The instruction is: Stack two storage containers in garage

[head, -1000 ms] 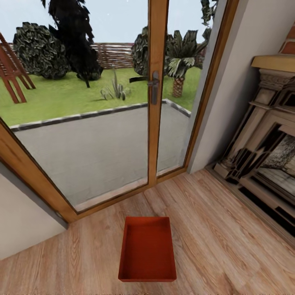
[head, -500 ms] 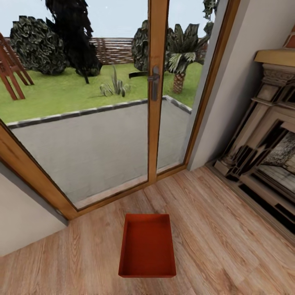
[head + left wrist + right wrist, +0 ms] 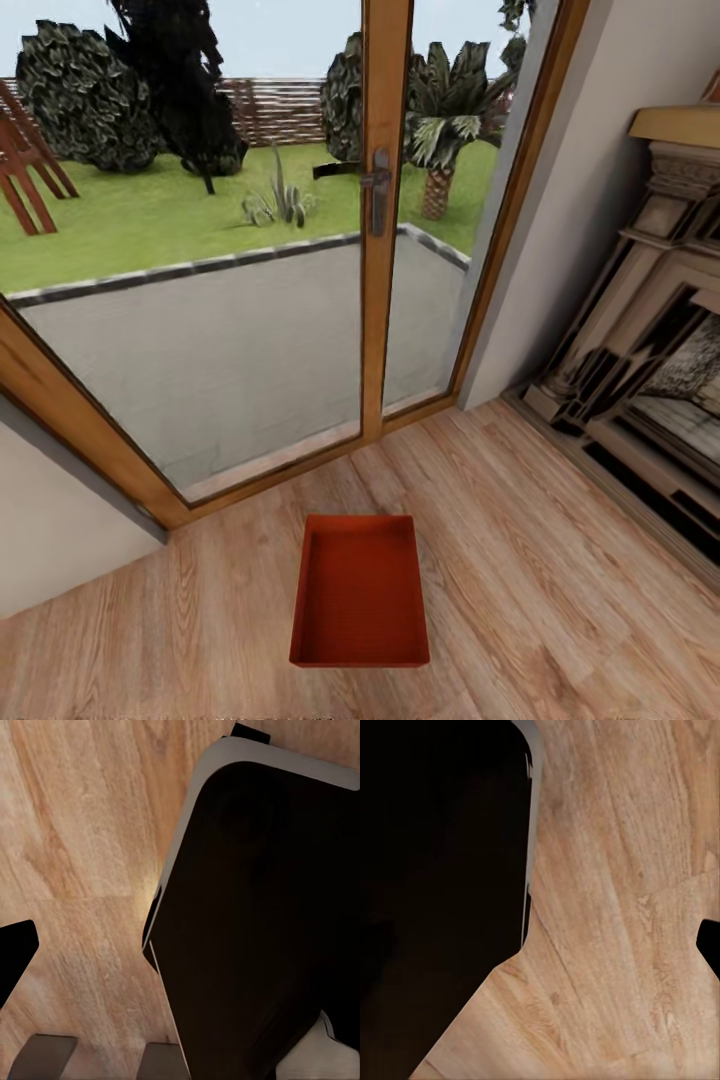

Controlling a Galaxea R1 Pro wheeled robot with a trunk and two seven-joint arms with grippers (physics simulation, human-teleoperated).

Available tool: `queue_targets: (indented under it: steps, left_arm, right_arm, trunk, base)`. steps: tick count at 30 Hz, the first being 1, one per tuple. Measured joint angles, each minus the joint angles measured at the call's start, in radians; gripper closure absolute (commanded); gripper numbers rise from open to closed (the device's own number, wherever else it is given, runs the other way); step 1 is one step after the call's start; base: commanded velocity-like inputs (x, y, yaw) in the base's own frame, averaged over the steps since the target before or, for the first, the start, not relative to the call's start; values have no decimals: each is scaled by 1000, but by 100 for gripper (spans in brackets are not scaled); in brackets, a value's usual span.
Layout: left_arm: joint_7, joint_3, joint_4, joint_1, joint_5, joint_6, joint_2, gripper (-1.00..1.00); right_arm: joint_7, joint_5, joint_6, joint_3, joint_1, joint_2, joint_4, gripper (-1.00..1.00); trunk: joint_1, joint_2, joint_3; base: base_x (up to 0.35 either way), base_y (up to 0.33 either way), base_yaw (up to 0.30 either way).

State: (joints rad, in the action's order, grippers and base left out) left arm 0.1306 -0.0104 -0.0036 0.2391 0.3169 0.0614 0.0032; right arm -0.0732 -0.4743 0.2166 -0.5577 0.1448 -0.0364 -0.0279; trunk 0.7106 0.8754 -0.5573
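Left gripper [image 3: 94, 1054] pointed down at plank floor [image 3: 82, 832] beside the dark base [image 3: 255, 922], grip state unclear; right likewise unclear. Farther ahead, one empty bin [image 3: 360, 592] on the planks, before glass doors [image 3: 385, 220]; fireplace [image 3: 650, 360] at right.

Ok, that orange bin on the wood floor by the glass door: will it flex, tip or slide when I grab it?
The storage container looks like rigid moulded plastic with low plain walls, so it probably holds its shape. It is empty, wide and shallow, so likely light and unlikely to tip. On the smooth wood-plank floor it may slide if nudged before it is gripped.
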Motion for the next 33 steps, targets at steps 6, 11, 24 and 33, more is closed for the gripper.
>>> queue_targets:
  steps: [6,11,24,33]
  left_arm:
    - [0,0,0,0,0,0,0,-100]
    - [0,0,0,0,0,0,0,-100]
    - [0,0,0,0,-1,0,-2,-100]
    - [0,0,0,0,-1,0,-2,-100]
  right_arm:
    - [0,0,0,0,0,0,0,-100]
    - [0,1,0,0,0,1,0,-100]
    - [0,4,2,0,0,2,0,-100]
    - [3,1,7,3,0,7,0,-100]
  trunk:
    - [0,0,-10]
    - [0,0,-18]
    - [0,0,-22]
    - [0,0,-22]
  base:
    - [0,0,0]
    - [0,0,0]
    - [0,0,0]
    - [0,0,0]
